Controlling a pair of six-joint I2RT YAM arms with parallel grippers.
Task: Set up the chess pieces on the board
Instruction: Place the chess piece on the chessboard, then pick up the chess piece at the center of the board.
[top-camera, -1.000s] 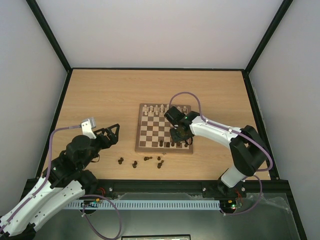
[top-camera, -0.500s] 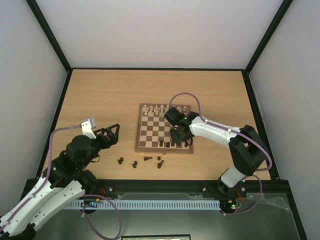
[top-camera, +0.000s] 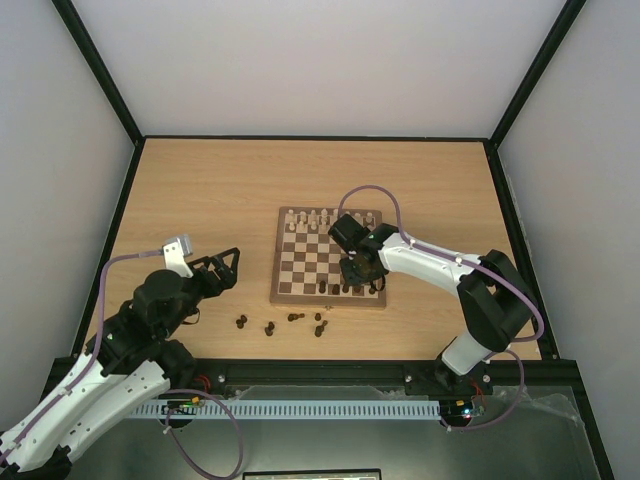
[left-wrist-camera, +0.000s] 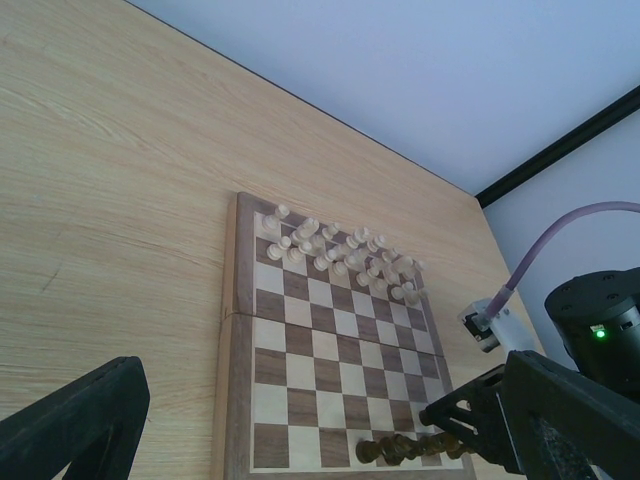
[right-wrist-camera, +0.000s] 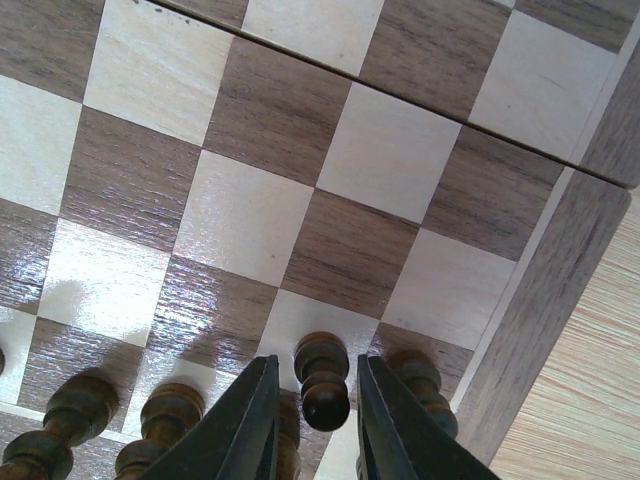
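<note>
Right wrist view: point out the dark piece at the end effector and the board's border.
dark piece (right-wrist-camera: 323, 382): right wrist view, on its mid-body.
board's border (right-wrist-camera: 535, 320): right wrist view, on the brown edge strip.

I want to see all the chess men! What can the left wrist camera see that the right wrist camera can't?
Only the left wrist view shows the pale cream pieces lined up at the far end of the board, nearly the whole board, the table and the right arm. Only the right wrist view shows, up close, one dark piece standing between the fingers of the right gripper, with a small gap on each side. Both show checkered squares and the row of dark pieces at the board's near edge.
</note>
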